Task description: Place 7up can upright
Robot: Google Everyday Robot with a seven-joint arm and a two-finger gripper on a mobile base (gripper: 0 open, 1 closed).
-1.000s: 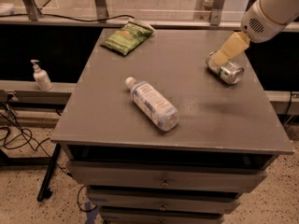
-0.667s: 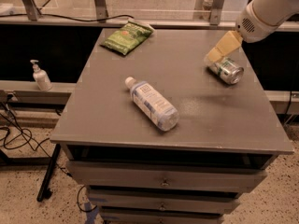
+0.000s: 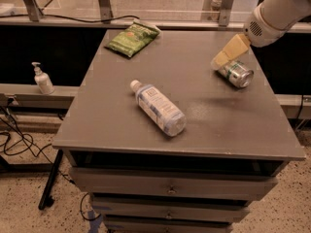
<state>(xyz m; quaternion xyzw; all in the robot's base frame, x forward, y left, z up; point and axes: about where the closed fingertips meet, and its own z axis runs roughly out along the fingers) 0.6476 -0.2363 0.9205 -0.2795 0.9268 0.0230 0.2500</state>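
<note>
Over to the grey table (image 3: 121, 130), far right side: 7up can (image 3: 236, 74) down on its side, not upright. Silver body with a green band, round end turned toward the front right. No lettering readable on it from here.

At its far end, as seen from here: gripper (image 3: 220, 60), tan, slanting down from the white arm (image 3: 277, 11) at upper right. Tip against the can's upper left end or clear of it, hard to say which, and hiding a little of that end. Clenched or released? Cannot tell.

Middle of the table: clear plastic water bottle (image 3: 159, 107), also lying flat. White cap pointing back left, base toward the front right edge. Blue-and-white label round its middle, print too small to read. Well apart from the can, with bare tabletop in between.

Back left corner: flat green snack bag (image 3: 132, 37), a patch of orange-red on its face, brand name not legible. Close to the rear edge, well apart from bottle and can alike.

Off the table, on a low ledge to the left: small white pump dispenser (image 3: 43, 79), upright. Under the tabletop: stacked drawers (image 3: 170, 186) with small knobs at centre. Down on the speckled floor at left: black cables (image 3: 14, 144). Behind it all: metal posts (image 3: 103, 3) in front of glass.
</note>
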